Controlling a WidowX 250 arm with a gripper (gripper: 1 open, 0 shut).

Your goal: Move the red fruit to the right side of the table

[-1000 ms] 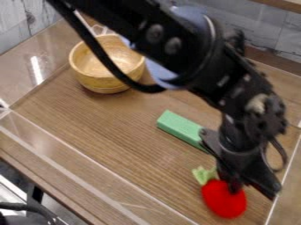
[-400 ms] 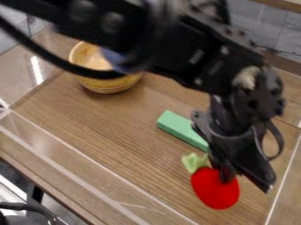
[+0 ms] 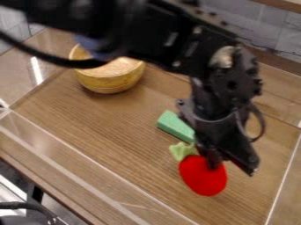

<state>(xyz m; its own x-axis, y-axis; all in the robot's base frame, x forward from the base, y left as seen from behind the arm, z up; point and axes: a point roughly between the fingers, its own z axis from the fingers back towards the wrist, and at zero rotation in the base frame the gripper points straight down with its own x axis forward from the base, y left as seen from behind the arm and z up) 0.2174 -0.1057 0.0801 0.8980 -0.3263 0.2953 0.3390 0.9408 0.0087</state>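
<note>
The red fruit (image 3: 202, 177) is near the front right of the wooden table (image 3: 94, 123), its light green leaf (image 3: 180, 151) pointing left. My gripper (image 3: 213, 161) comes down from above onto the fruit's top and looks shut on it. The fingertips are partly hidden against the fruit. The black arm (image 3: 217, 88) rises behind it and covers much of the back of the scene.
A green rectangular block (image 3: 175, 126) lies just behind the fruit, partly under the arm. A wooden bowl (image 3: 109, 76) stands at the back left. Low clear acrylic walls (image 3: 35, 145) border the table, with the right wall close to the fruit.
The gripper and the red fruit have moved together to the left and a little away from the front edge. The jaws stayed shut.
</note>
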